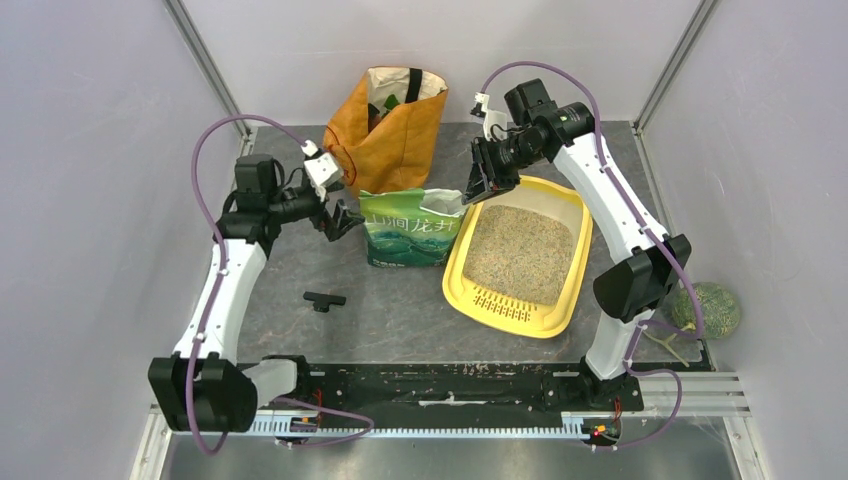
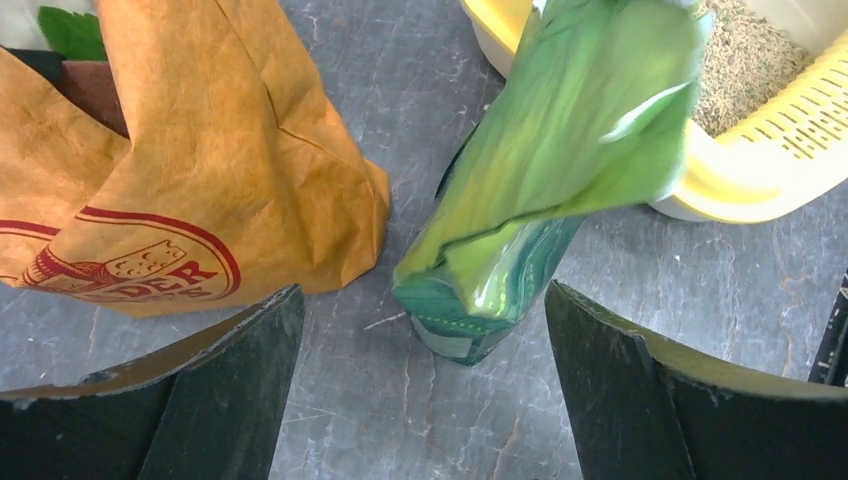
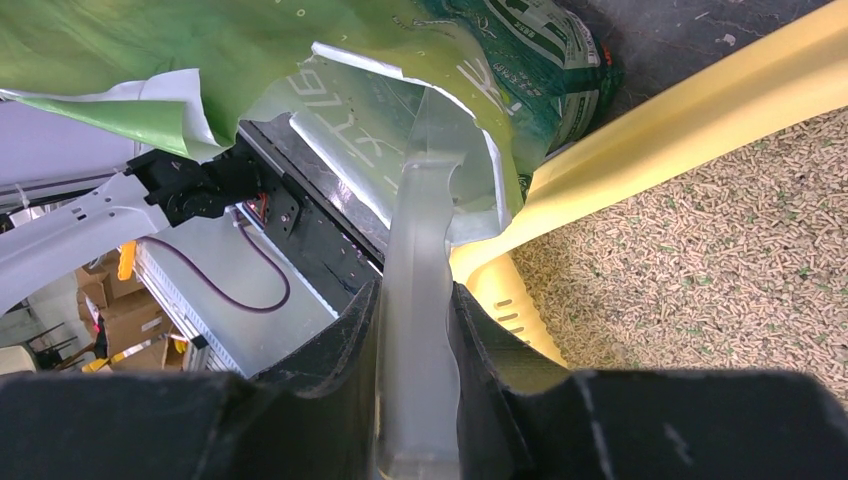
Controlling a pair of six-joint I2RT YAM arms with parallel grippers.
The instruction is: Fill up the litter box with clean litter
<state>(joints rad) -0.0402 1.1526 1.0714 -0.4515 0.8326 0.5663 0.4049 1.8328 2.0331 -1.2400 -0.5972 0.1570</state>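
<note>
One litter box point(image 1: 505, 308), one green bag point(image 1: 410, 235)

Left gripper point(image 2: 422, 295) jaws spread wide, gripping nothing; green litter bag point(image 2: 560, 130) stands on the grey table point(image 2: 400, 120) just beyond the gap, its top leaning up-right over the rim of the yellow litter box point(image 2: 740, 170). Tan litter point(image 2: 745, 65) visible inside the box. Orange bag point(image 2: 230, 150) sits left of the green one, not touching

Overhead, wrist close-ups; shared litter bag point(image 1: 410, 230)
</note>
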